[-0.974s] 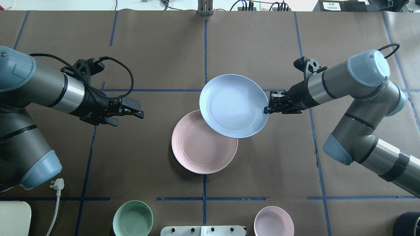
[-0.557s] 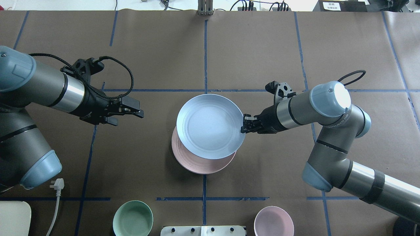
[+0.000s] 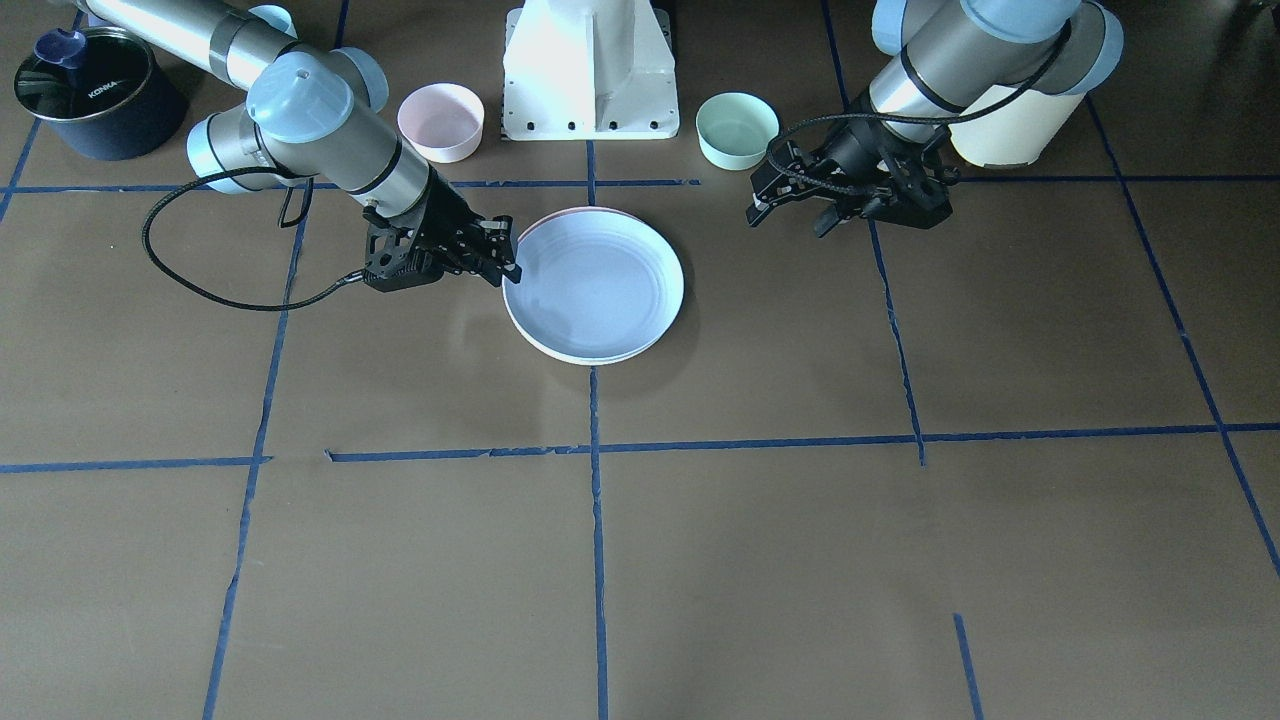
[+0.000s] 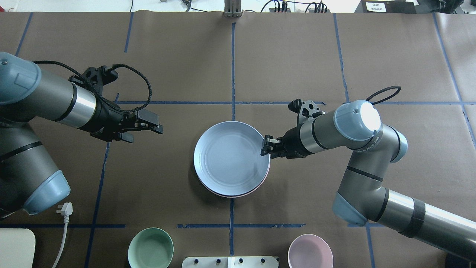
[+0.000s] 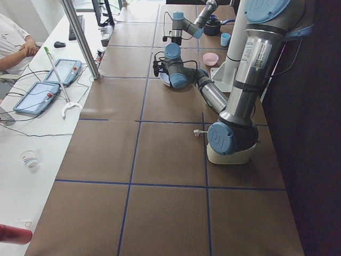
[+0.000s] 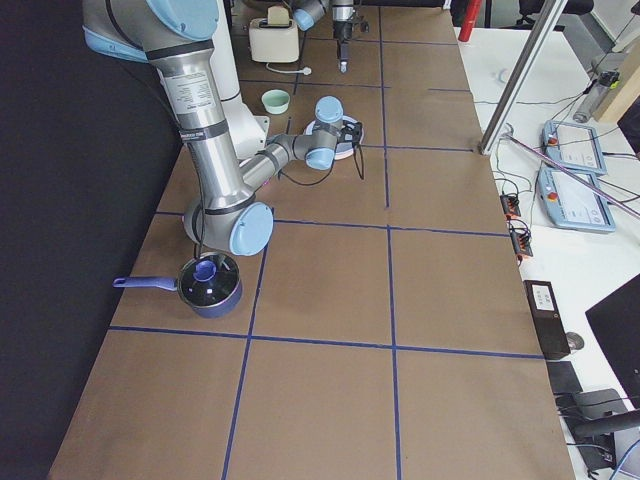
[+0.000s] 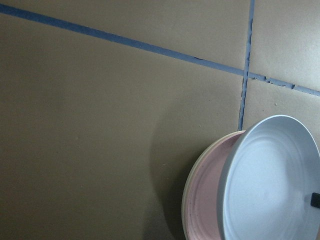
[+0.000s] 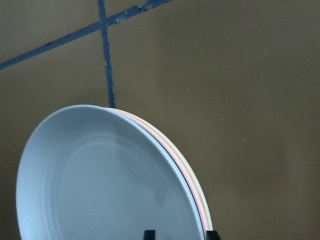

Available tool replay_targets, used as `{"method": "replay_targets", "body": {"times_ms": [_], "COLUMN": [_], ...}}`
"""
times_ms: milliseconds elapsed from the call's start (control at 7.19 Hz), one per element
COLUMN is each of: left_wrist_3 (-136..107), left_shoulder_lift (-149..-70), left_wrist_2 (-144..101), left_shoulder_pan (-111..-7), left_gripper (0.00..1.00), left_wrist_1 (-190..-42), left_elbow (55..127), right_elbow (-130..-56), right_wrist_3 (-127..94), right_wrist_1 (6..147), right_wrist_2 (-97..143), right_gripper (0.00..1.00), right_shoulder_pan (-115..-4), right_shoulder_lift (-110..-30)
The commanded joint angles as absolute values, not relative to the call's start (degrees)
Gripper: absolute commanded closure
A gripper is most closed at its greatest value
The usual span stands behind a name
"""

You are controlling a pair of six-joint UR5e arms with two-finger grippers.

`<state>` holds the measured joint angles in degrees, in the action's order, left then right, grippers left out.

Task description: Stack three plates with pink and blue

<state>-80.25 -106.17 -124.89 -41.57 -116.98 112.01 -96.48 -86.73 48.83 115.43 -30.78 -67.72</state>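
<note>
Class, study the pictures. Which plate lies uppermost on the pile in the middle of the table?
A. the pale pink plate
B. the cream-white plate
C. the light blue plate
C: the light blue plate covers the pile. Only part of the pink plate shows beneath it, and the right claw is at its rim.

Matt blue plate (image 4: 227,160), paper-covered tabletop (image 4: 297,56)

R gripper (image 4: 264,146) letting go of blue plate (image 4: 227,156) rim; plate stack (image 4: 242,194) blocks straight ahead. Bare table (image 4: 316,67) behind & either side. L gripper (image 4: 147,134) well beyond stack, bare table in front. Pink bowl (image 4: 310,251), green bowl (image 4: 150,248) well off sideways.
</note>
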Motion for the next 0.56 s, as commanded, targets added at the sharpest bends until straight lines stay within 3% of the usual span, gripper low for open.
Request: {"method": "replay_targets", "body": {"times_ms": [0, 278, 417], "left_wrist_3": [-79.90, -71.00, -60.57], "left_shoulder_lift": [-104.26, -97.42, -91.55], "left_wrist_2": [-125.15, -125.60, -125.68], "left_shoulder_pan": [-41.75, -45.69, -48.75], "left_gripper": [0.00, 0.00, 0.00], "left_wrist_1": [-116.98, -117.07, -117.07], "left_elbow": [111.80, 112.06, 112.15], "right_elbow": [-99.90, -106.42, -105.39], "right_wrist_3": [-86.57, -85.18, -73.68], "right_wrist_1": [48.87, 48.87, 49.13], "right_wrist_2": [115.74, 122.55, 130.96], "right_gripper": [0.00, 0.00, 0.00], "right_shoulder_pan": [-32.15, -42.64, -51.85], "right_shoulder_lift": [-69.16, -80.63, -85.82]}}
